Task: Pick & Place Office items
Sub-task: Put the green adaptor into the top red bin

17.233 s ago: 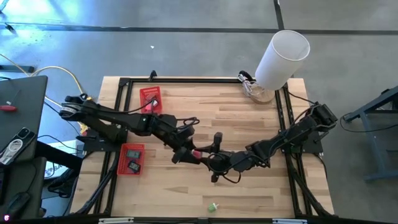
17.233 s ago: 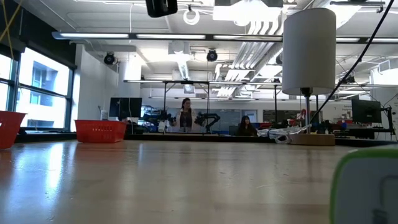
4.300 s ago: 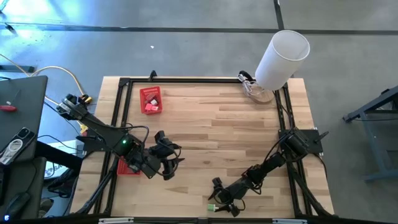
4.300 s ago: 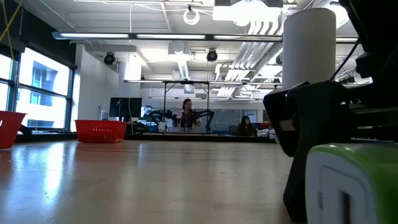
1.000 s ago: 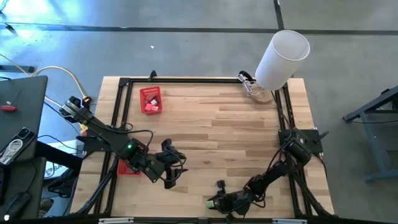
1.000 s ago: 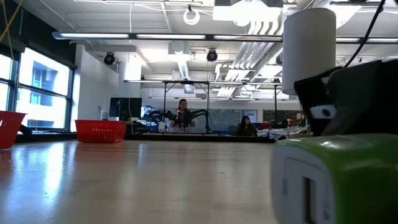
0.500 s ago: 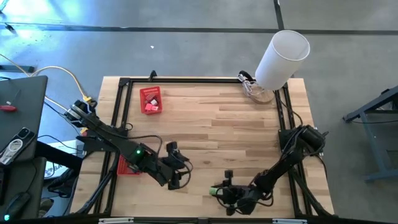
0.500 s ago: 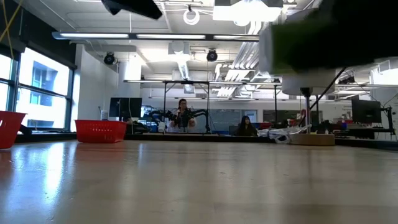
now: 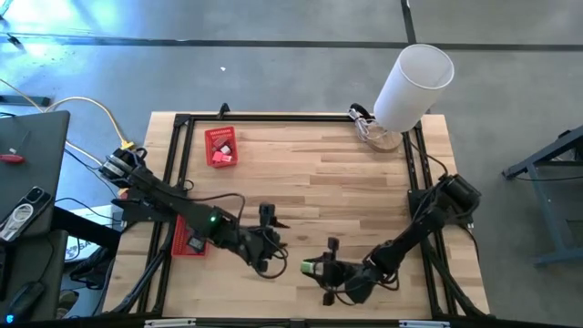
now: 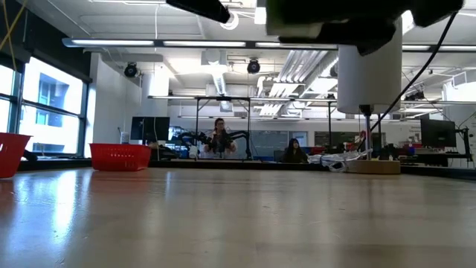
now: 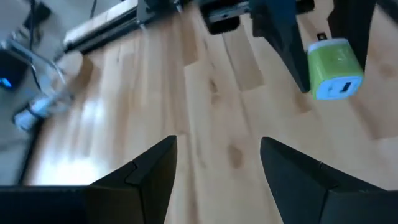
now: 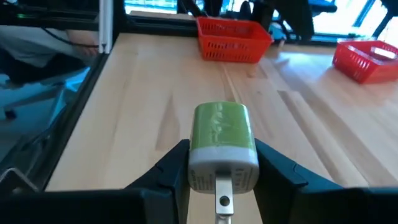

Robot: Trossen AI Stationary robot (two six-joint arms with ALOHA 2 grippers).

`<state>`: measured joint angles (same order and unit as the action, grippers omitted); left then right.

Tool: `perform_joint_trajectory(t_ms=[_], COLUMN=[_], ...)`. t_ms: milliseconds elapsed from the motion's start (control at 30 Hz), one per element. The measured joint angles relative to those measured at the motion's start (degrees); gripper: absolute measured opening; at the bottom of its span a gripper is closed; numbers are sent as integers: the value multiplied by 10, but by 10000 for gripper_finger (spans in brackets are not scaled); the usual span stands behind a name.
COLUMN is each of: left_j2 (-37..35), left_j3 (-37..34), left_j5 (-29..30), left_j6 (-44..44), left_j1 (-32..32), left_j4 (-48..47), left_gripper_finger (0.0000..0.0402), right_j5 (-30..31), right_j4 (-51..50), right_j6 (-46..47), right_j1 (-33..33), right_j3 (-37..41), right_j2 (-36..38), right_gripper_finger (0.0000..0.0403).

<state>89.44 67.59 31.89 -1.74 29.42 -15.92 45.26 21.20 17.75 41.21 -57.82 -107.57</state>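
Your right gripper (image 12: 221,171) pinches the green-and-white charger plug (image 12: 222,146) above the table (image 9: 346,196); your left gripper (image 11: 217,165) stands spread, empty.

My table (image 9: 346,182) is pale wood in butted planks, smooth, with a soft sheen that mirrors the ceiling lights in the low view. My fingers (image 12: 280,171) look like matt black plastic. The green piece (image 12: 222,144) between them is smooth plastic, its green cap slightly glossy, its white base plainer, with a shiny metal tab at the end. The red baskets (image 12: 233,40) are open mesh. The white cylinder (image 9: 414,87) looks matt and smooth. The black frame (image 9: 291,117) round the table looks like metal.
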Motion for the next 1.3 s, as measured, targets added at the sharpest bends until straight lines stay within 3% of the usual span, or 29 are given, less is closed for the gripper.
perform_joint_trajectory(t_ms=[200,433,700,1000,1300], left_j2=[0,0,0,0,0], left_j3=[0,0,0,0,0], left_j5=[-1,-1,2,185,290], left_j6=[-145,-235,-319,-362,-361], left_j1=[-28,-64,-37,29,80], left_j4=[7,12,-14,-34,-33], left_gripper_finger=[222,222,222,222,222], right_j5=[-6,-47,-83,-140,-187], right_j4=[0,11,48,81,151], right_j6=[18,49,44,8,-66], right_j1=[-33,-89,-133,-158,-154], right_j3=[0,0,0,-1,-1], right_j2=[0,0,0,0,12], right_gripper_finger=[120,120,120,120,120])
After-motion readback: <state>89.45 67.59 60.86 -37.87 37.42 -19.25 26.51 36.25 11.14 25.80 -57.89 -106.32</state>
